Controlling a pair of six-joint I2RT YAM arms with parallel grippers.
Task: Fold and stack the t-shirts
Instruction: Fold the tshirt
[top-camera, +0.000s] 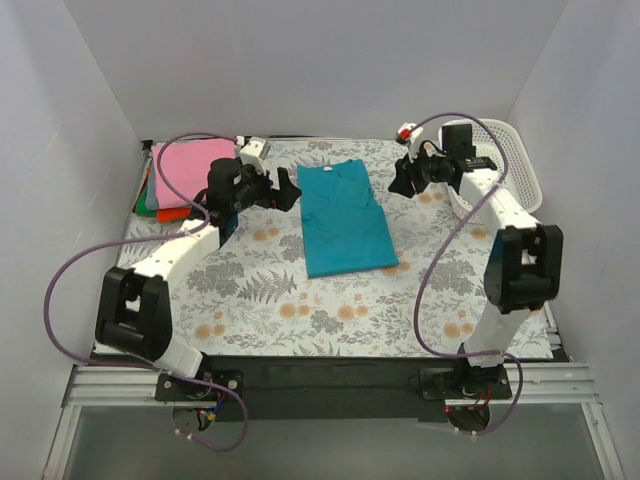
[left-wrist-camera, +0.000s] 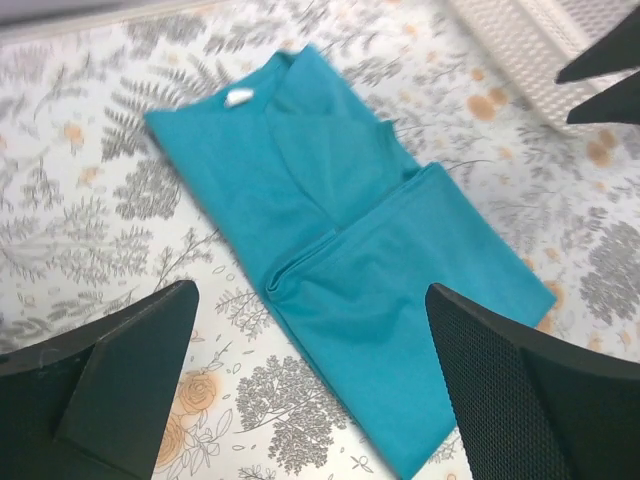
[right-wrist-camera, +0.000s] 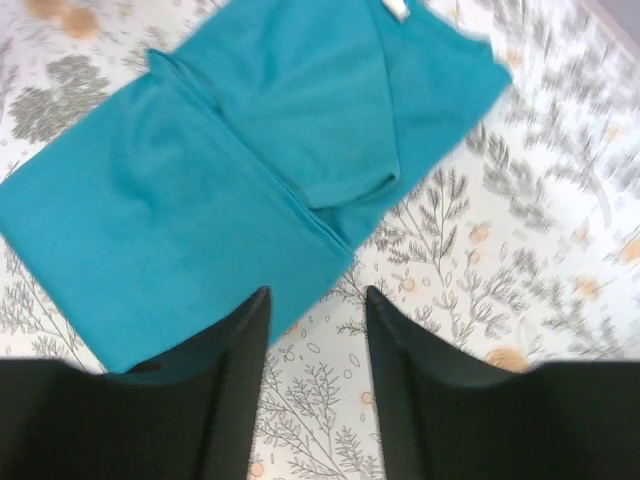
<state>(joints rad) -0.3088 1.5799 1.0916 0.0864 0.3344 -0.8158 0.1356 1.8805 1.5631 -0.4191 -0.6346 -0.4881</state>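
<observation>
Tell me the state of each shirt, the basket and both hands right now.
teal t-shirt, folded lengthwise, lying flat, ungrasped
folded shirts, stacked far left, pink on top
white basket, far right, contents unclear
left hand, open, empty
right hand, open, empty

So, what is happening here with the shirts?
Two robot arms are folding shirts. The teal shirt lies flat in the middle of the table, its sides folded in so that it forms a long strip. The left end effector and the right end effector are on either side of its collar end, both open and holding nothing. A stack of folded shirts, pink on top, sits at the far left corner.
</observation>
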